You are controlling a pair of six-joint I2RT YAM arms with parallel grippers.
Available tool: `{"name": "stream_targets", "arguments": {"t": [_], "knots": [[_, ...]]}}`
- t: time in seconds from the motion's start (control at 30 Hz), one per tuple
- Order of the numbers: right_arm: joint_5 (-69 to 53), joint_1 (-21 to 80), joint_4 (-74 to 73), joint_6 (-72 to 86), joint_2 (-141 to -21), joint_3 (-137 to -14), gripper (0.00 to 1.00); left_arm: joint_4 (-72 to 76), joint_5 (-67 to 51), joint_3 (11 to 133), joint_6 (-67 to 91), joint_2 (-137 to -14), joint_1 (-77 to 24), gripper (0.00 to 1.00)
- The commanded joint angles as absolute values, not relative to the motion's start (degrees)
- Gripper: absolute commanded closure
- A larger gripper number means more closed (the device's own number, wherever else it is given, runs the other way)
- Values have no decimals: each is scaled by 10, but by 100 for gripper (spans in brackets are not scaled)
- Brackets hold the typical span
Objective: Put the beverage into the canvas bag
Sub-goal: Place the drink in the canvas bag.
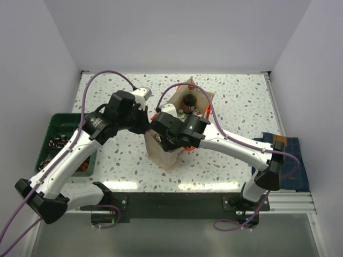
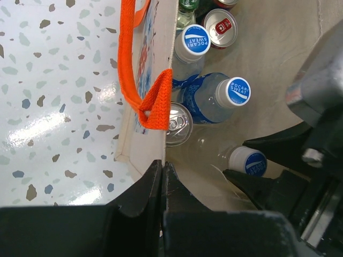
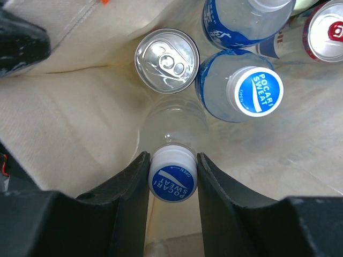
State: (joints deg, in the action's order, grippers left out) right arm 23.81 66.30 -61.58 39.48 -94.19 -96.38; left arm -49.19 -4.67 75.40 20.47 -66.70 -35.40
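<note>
Far left: a green plastic compartment tray [image 1: 58,128] sits on the speckled white table [image 1: 241,96]. The left gripper [image 2: 162,187] has its fingers pressed together on the rim of the beige canvas bag with orange strap handles [image 2: 278,69], at centre table. Inside the bag stand a silver can [image 3: 166,60], other capped clear bottles [image 3: 238,93] and a red-topped can [image 3: 324,32]. The right gripper [image 3: 172,182], inside the bag mouth, clamps the blue-and-white cap of a clear plastic beverage bottle [image 3: 174,126], upright beside the silver can. Whether its base rests on the bag floor cannot be told.

The beige canvas bag [image 3: 69,123] is matt woven cloth; the clear plastic bottle [image 3: 172,160] and silver metal can [image 3: 166,60] shine; the speckled table [image 2: 59,96] is glossy.
</note>
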Motion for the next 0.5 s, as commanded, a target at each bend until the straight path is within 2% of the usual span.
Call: {"name": "stream_targets", "arguments": {"t": [0.0,0.47], "knots": [[226,658,-602,397,-952,-967,100,-444,-59,776,213,-610,-355,100],[217,652,-609,402,-971,-951,100,-439,-59,773,208,-608,-354,100]]}}
